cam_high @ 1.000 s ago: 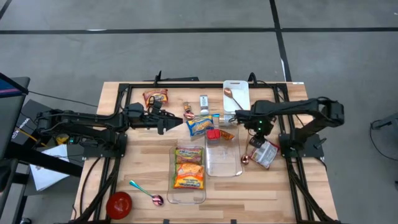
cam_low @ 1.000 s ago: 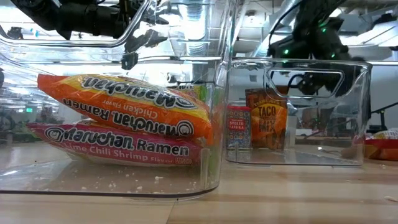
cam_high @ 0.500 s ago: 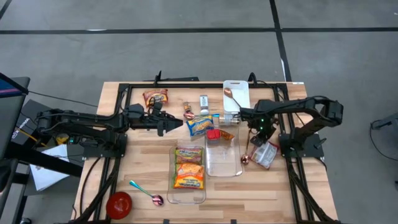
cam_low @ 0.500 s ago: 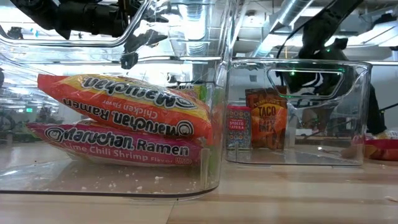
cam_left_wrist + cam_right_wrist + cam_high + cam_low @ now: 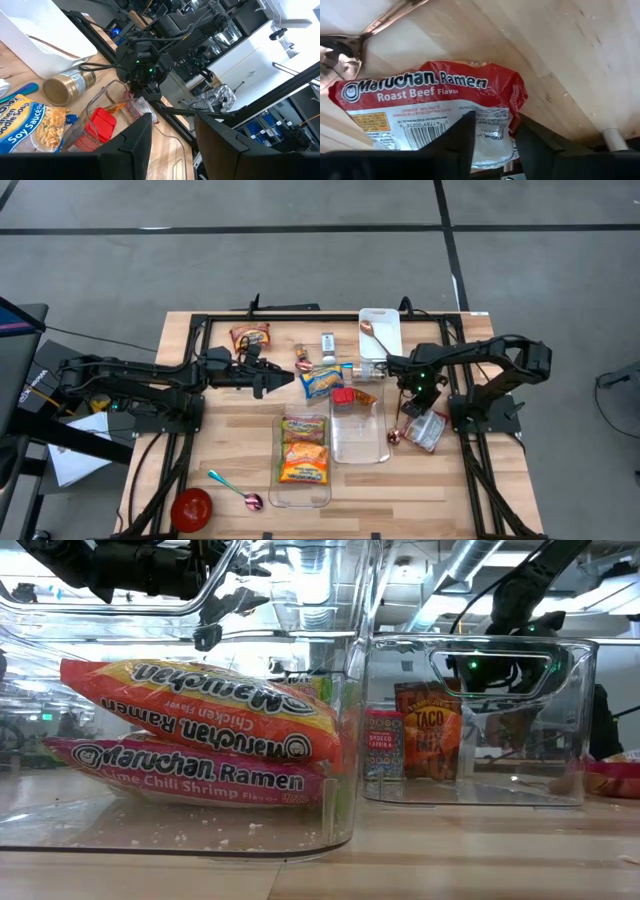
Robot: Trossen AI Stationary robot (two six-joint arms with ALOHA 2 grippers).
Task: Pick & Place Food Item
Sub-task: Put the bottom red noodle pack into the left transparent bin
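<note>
Just beside the clear bin (image 5: 360,430), the right gripper (image 5: 492,132), fingers part-spread and empty, hangs over the roast beef ramen (image 5: 430,117); next: pinch the pack.

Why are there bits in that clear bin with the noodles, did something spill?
Pale crumbs lie scattered on the floor of the left bin, in front of the two stacked ramen packs. They look like broken noodle bits, though no tear shows on either pack. The bin to its right looks clean.
</note>
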